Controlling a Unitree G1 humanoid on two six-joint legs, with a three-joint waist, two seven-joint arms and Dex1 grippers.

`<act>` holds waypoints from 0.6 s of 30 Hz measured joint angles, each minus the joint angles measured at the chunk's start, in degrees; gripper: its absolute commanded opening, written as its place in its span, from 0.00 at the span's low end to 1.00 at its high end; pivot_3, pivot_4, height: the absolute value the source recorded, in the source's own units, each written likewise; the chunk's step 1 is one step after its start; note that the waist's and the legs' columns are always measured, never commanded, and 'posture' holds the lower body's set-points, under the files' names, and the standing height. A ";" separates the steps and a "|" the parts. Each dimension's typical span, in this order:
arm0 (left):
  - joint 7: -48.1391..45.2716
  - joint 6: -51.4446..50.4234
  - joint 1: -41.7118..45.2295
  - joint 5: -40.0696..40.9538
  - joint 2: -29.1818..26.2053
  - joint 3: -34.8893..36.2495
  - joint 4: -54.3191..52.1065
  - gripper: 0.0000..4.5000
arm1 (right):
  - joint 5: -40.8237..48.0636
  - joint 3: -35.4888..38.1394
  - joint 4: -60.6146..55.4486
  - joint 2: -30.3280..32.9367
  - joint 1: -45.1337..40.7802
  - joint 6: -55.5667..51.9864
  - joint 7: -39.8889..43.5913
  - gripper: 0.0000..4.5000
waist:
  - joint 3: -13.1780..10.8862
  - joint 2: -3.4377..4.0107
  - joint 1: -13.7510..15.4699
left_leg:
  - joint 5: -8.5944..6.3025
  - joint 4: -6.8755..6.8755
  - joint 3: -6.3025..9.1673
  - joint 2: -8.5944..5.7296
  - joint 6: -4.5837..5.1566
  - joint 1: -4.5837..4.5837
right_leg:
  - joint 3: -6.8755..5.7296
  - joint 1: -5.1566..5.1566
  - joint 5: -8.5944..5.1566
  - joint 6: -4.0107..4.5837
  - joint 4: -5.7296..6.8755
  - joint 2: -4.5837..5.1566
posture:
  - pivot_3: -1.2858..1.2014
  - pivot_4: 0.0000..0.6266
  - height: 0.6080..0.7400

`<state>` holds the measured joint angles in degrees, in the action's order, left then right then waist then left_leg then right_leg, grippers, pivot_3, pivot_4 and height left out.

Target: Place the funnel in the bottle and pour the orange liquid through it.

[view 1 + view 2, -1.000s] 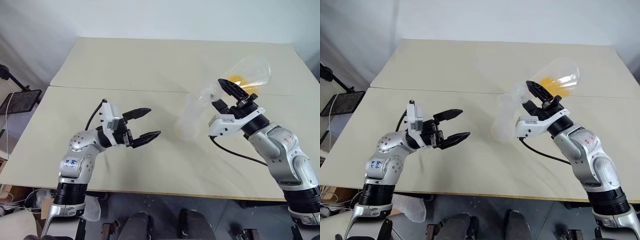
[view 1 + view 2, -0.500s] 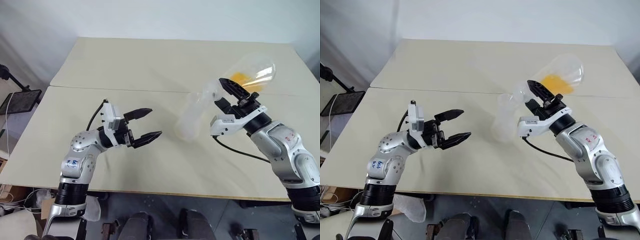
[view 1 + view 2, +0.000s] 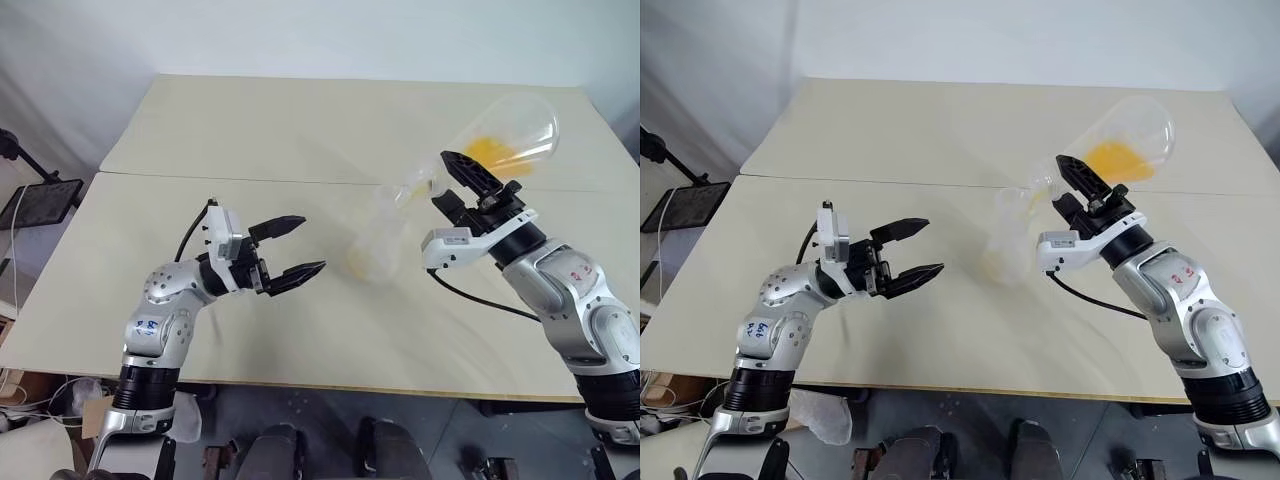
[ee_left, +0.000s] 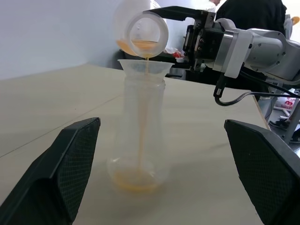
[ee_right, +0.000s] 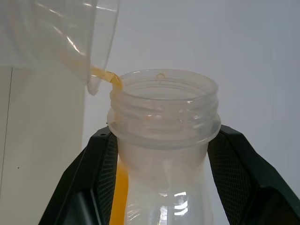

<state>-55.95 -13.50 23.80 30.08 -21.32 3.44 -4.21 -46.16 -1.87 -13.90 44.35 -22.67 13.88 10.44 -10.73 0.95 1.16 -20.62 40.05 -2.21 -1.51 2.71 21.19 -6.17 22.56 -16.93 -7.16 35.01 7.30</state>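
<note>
The left gripper (image 3: 295,247) hangs spread wide and empty over the table (image 3: 250,130), well apart from the clear, hard-to-trace bottle (image 4: 139,136). The funnel (image 4: 143,69) sits in the bottle's neck. Beyond, the right gripper (image 5: 159,154) clamps a tilted flask (image 3: 1120,145), whose orange liquid (image 4: 143,122) streams down, pooling at the bottle's base.

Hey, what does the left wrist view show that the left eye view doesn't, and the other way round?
Left wrist view: a thin stream of orange liquid falls from the mouth of the flask into the funnel, which sits in the bottle's neck.

Left eye view: the left gripper is open and apart from the bottle, and more orange sits in the flask's raised body.

Both: the bottle has orange pooled at its base, and the right gripper is shut on the tilted flask.
</note>
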 measured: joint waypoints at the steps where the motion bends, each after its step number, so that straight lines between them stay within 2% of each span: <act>1: 0.00 0.05 0.00 0.00 0.02 0.00 0.00 1.00 | -0.01 0.00 0.00 0.10 -0.14 0.04 -0.04 0.54 | 0.00 0.00 -0.01 | 0.00 0.00 0.00 0.00 0.00 0.00 | 0.00 0.00 0.00 0.00 0.00 0.00 | 0.52 0.24 1.00; 18: 0.12 1.12 -0.01 -0.01 0.19 -0.01 0.03 1.00 | -1.17 0.00 0.28 0.52 -0.82 2.15 -1.11 0.54 | 0.00 0.00 -0.01 | 0.00 0.00 0.00 0.01 -0.01 0.00 | 0.01 0.00 0.00 0.00 0.00 0.00 | 0.52 0.24 1.00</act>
<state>-55.82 -12.38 23.79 30.07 -21.13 3.43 -4.18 -47.33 -1.87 -13.62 44.87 -23.50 16.03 9.33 -10.73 0.95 1.15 -20.62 40.05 -2.21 -1.50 2.70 21.19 -6.17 22.56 -16.93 -7.16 35.01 7.30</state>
